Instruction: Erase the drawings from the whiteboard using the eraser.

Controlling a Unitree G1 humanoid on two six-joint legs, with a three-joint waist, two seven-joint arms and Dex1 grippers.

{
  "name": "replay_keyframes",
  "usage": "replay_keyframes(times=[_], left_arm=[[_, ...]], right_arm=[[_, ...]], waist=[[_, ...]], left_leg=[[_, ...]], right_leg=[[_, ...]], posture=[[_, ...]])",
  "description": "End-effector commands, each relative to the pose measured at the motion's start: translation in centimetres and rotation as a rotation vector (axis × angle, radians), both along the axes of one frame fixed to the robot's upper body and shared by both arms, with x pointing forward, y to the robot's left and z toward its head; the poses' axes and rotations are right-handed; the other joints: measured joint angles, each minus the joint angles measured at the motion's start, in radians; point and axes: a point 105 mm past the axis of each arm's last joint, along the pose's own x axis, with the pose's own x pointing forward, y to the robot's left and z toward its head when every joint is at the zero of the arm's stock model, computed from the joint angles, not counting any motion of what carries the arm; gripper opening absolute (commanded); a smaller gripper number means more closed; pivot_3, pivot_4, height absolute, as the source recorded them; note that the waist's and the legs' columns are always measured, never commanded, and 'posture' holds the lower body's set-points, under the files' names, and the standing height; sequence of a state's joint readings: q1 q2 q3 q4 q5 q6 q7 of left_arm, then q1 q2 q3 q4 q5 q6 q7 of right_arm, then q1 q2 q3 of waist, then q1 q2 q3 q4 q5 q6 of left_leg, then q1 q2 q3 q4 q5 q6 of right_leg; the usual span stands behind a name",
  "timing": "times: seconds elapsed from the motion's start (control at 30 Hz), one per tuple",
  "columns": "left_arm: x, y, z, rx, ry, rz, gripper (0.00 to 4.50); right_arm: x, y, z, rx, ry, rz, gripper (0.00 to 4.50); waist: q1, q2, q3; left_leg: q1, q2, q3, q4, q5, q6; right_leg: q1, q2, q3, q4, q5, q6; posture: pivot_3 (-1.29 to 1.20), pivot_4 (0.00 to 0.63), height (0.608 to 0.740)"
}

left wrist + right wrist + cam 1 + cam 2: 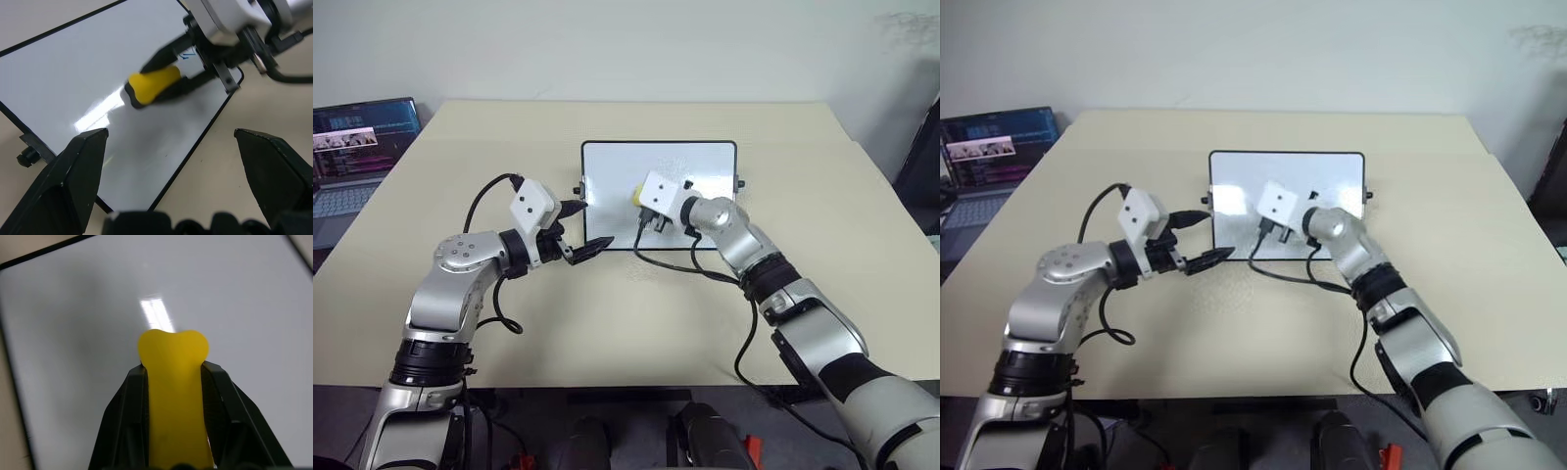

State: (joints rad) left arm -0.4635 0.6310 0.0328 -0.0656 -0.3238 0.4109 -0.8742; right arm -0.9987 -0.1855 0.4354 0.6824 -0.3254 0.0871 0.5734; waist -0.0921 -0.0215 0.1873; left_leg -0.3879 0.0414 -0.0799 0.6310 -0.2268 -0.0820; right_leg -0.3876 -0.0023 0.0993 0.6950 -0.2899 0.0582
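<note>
The whiteboard [617, 166] lies flat in the middle of the table. My right gripper [639, 203] is shut on the yellow eraser [633, 196] and holds it low over the board's middle. Whether the eraser touches the surface I cannot tell. In the left wrist view, small blue drawings [187, 54] show on the board just behind the eraser [151, 85], partly hidden by the right gripper's fingers [161, 56]. The right wrist view has the eraser [173, 396] clamped between both fingers. My left gripper [597, 223] stands open at the board's front left corner, holding nothing.
An open laptop [357, 147] with a lit screen sits at the far left, beside the table. Black cables [675, 259] loop from both wrists onto the beige table [607, 323]. Small black knobs [739, 184] stick out from the board's sides.
</note>
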Motion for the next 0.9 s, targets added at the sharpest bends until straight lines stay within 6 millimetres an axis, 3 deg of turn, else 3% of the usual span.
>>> replay_keyframes(times=[0.03, 0.17, 0.3, 0.6, 0.9], left_arm=[[-0.1, -0.1, 1.4, -0.002, -0.052, -0.008, 4.5], [-0.1, -0.1, 1.5, -0.002, -0.054, -0.007, 4.5], [-0.1, 0.0, 1.6, -0.001, -0.055, -0.006, 4.5], [0.2, -0.3, 1.7, -0.001, -0.059, -0.014, 4.5], [0.4, -0.5, 1.8, 0.0, -0.062, -0.026, 4.5]], right_arm=[[-0.9, -0.1, -2.1, -0.086, 0.07, 0.016, 1.1], [-0.6, -0.5, -2.0, -0.094, 0.062, -0.009, 1.1], [1.5, -2.7, 0.4, -0.073, -0.019, -0.127, 1.1], [4.1, -6.4, 3.3, -0.055, -0.113, -0.292, 1.1], [4.7, -6.8, 4.1, 0.019, -0.145, -0.358, 1.1]], waist=[[0.0, 0.0, 0.0], [0.001, 0.0, 0.0], [0.002, 0.0, 0.0], [0.009, 0.0, 0.0], [0.005, 0.0, 0.0]], left_leg=[[0.0, 0.0, 0.0, 0.0, 0.0, 0.0], [0.0, 0.0, 0.0, 0.0, 0.0, 0.0], [0.0, 0.0, 0.0, 0.0, 0.0, 0.0], [0.0, 0.0, 0.0, 0.0, 0.002, 0.0], [0.0, 0.0, 0.0, 0.0, 0.002, 0.001]], right_leg=[[0.0, 0.0, 0.0, 0.0, 0.0, 0.0], [0.0, 0.0, 0.0, 0.001, 0.0, 0.0], [0.0, 0.0, 0.0, 0.001, 0.0, 0.0], [0.0, 0.0, 0.0, 0.0, 0.0, 0.0], [0.0, 0.0, 0.0, -0.001, -0.002, 0.003]], posture=[[0.0, 0.15, 0.74], [0.0, 0.15, 0.74], [0.0, 0.15, 0.74], [0.0, 0.15, 0.74], [0.0, 0.15, 0.74]])
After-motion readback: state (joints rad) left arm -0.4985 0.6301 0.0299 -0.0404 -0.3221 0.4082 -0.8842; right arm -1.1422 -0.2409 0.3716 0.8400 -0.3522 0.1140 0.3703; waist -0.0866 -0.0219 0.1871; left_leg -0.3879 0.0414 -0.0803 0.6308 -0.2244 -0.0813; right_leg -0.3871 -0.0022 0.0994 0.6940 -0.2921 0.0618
